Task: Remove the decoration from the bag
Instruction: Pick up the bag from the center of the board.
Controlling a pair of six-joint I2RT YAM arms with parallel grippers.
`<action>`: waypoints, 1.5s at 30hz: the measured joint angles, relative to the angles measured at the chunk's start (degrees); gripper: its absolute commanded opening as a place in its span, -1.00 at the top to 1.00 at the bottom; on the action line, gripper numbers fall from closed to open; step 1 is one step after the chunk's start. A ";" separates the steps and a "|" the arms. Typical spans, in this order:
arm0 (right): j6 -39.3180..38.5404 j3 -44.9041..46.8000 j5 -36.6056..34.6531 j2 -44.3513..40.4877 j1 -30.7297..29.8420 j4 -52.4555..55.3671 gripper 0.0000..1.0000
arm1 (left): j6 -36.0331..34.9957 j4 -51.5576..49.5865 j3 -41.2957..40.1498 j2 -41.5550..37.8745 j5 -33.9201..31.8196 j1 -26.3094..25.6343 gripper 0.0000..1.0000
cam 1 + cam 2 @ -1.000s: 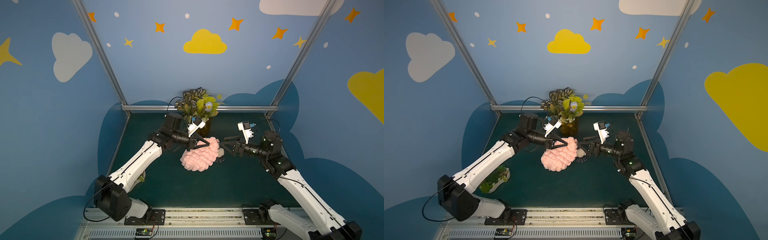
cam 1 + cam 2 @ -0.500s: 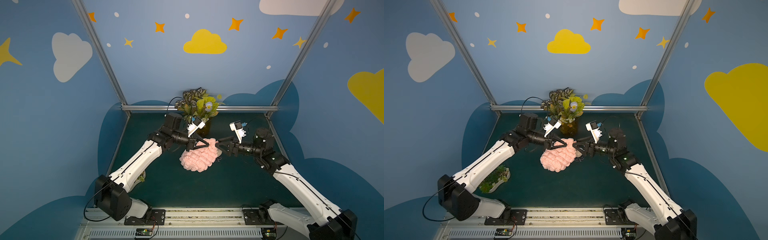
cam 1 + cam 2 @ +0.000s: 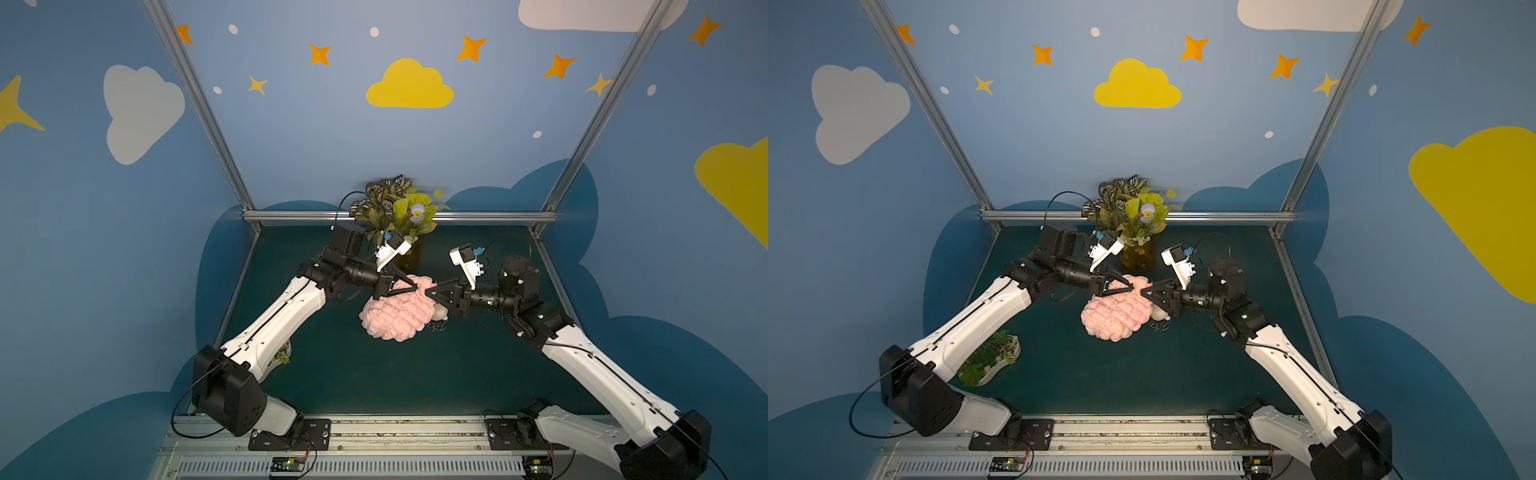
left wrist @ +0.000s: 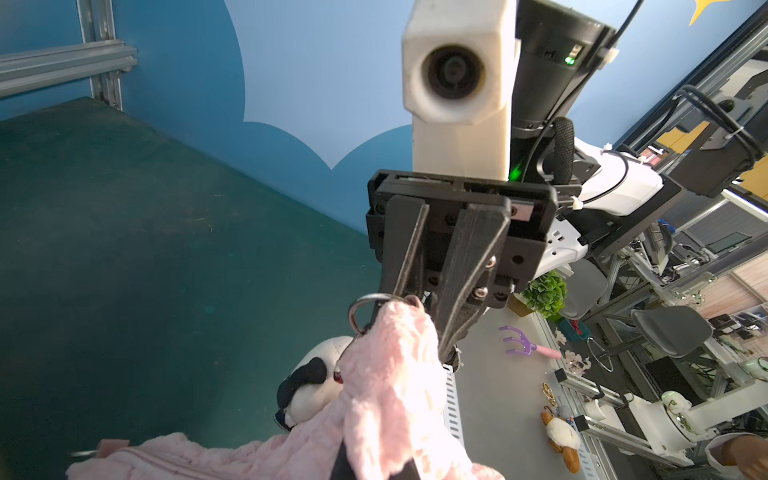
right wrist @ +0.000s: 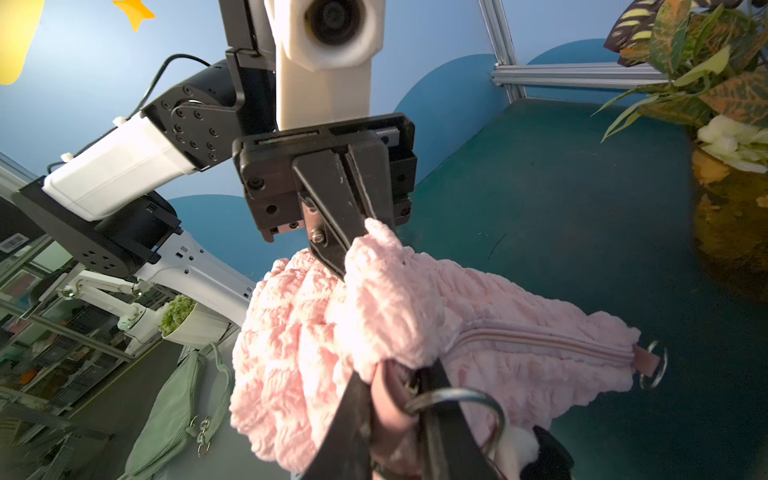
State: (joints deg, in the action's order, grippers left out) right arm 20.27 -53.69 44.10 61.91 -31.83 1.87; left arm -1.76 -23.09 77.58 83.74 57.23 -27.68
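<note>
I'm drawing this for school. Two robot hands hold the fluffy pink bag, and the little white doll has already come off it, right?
No: the doll is not off. The left wrist view shows it hanging by its metal ring at a corner of the bag. The left gripper and right gripper do hold it.

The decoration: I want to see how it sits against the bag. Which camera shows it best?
The left wrist view: the decoration shows its pale head and dark patch, partly behind the bag. The right wrist view shows only a cropped corner of it; in both top views it is a small pale shape beside the bag.
</note>
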 measured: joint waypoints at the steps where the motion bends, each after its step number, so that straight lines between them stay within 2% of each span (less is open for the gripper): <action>1: 0.33 -0.11 -0.42 0.00 -0.04 0.26 0.99 | -0.15 0.02 0.02 -0.02 -0.81 0.00 0.51; 5: 1.62 -0.87 -3.23 0.04 -0.42 2.62 1.00 | 0.61 2.34 -1.81 -2.27 -8.15 0.17 -0.02; 9: 5.57 -1.51 -6.75 0.81 -0.94 4.61 1.00 | 3.17 7.65 -6.95 -9.66 -17.46 1.16 -0.24; 12: 9.62 -1.55 -10.40 1.66 -1.66 5.33 1.00 | 5.70 11.08 -8.79 -14.43 -21.97 1.73 -0.28; 16: 13.73 -1.90 -15.85 2.78 -2.73 5.73 1.00 | 8.66 14.71 -10.51 -18.08 -23.74 1.66 -0.35; 23: 16.94 -5.27 -19.78 6.12 -4.15 5.57 1.00 | 10.36 19.26 -16.70 -16.52 -25.18 0.07 -0.41; 31: 18.38 -5.51 -20.61 7.96 -5.09 4.81 1.00 | 5.95 19.76 -20.83 -12.92 -29.03 -5.35 -0.55; 39: 18.47 -5.51 -20.98 8.70 -5.62 4.39 1.00 | 1.05 20.13 -20.20 -10.34 -33.86 -8.79 -0.59; 42: 18.47 -5.51 -21.16 9.03 -5.79 4.44 1.00 | -0.50 20.06 -18.91 -7.74 -36.41 -10.16 -0.57; 44: 18.45 -5.51 -21.38 9.05 -5.79 4.44 1.00 | -1.44 20.06 -17.81 -6.21 -38.07 -10.93 -0.46; 45: 18.43 -5.51 -21.55 9.05 -5.79 4.44 1.00 | -1.57 20.09 -17.38 -5.66 -38.77 -11.15 -0.33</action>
State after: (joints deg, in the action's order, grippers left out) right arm 38.70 -59.20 22.55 70.96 -37.63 6.31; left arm -3.33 -3.01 60.20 78.08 18.46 -38.83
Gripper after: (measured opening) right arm 0.148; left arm 0.741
